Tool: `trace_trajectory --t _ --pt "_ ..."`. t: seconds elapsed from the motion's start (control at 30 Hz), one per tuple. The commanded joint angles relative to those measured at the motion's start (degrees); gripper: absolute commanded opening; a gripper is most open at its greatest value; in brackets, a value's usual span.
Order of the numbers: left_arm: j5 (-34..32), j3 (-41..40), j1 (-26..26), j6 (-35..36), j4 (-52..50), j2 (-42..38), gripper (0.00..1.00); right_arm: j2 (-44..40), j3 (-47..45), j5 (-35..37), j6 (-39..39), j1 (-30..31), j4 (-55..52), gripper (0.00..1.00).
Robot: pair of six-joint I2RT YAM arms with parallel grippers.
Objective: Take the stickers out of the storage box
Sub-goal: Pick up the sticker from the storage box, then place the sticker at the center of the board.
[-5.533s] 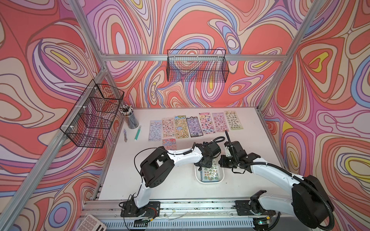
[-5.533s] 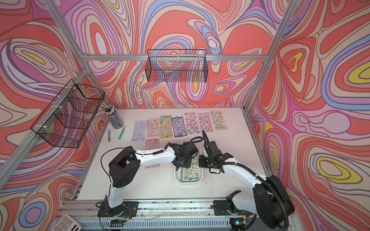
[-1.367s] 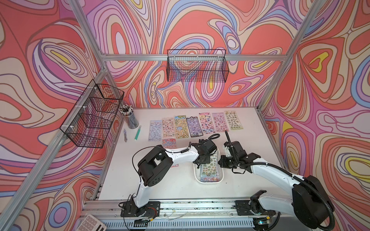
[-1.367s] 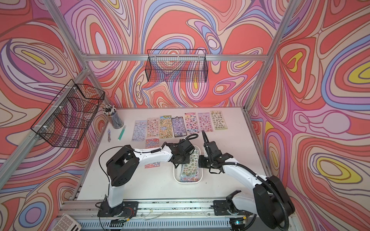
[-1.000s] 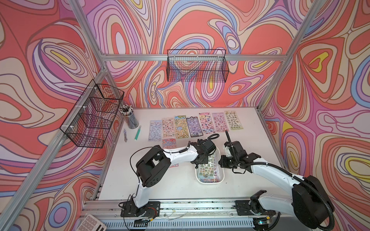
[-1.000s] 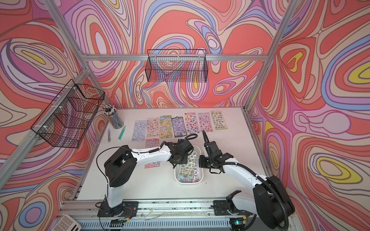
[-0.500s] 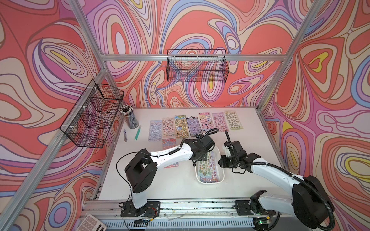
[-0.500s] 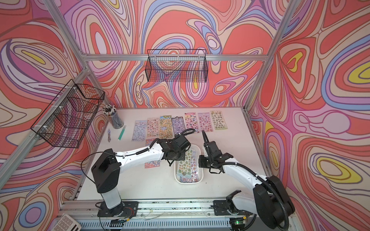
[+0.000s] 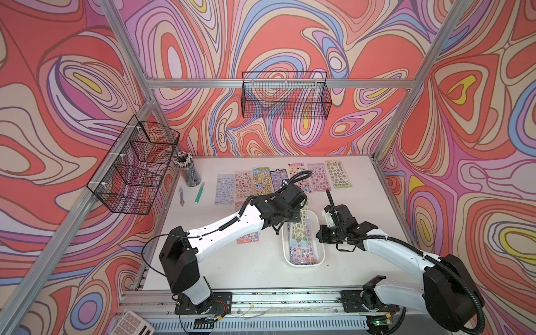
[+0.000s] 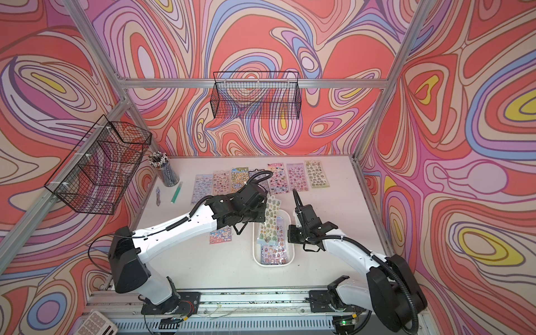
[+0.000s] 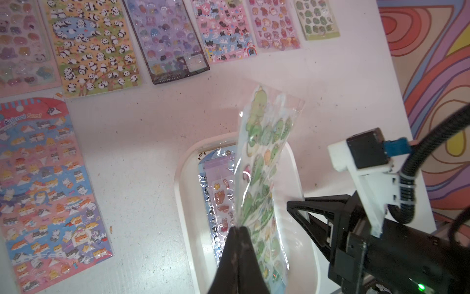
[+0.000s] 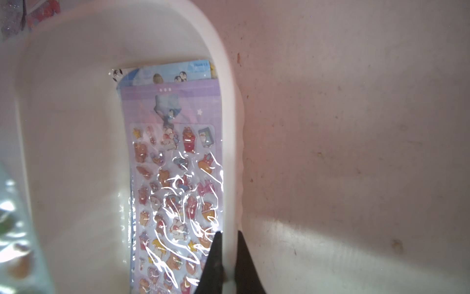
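On the table (image 9: 232, 261), the storage box (image 9: 285, 249) holds more stickers (image 12: 175, 178); the right gripper (image 12: 229, 233) clamps its rim. The left gripper (image 11: 237, 230) pinches a green sheet (image 11: 262, 165) tilted above the box — raise it fully clear, slowly, before carrying it aside.

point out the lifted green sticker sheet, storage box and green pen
green sticker sheet (image 11: 262, 163), left wrist view, middle
storage box (image 11: 187, 203), left wrist view, bare wall
green pen (image 9: 199, 192), a top view, barrel
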Motion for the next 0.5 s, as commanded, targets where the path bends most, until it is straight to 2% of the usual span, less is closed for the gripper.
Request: trace_trajectory --t 0.0,0.13,0.3,0.47 --pt "2.45 1.24 2.14 3.82 -2.34 -3.64 0.0 -0.17 0.13 0.03 -0.07 -0.16 1.46 0.0" --pt "4.03 -0.32 5.58 8.52 -6.49 -8.29 0.0 -0.24 0.37 -0.29 -0.31 -0.14 1.62 0.0" --pt "6.34 -6.08 12.95 13.74 -8.89 -16.4 0.0 -0.67 0.53 -1.0 -0.51 -0.06 1.57 0.0" --pt "11.23 -14.05 26.14 19.62 -9.2 -25.17 0.0 -0.83 0.9 -2.34 -1.43 -0.05 1.71 0.0"
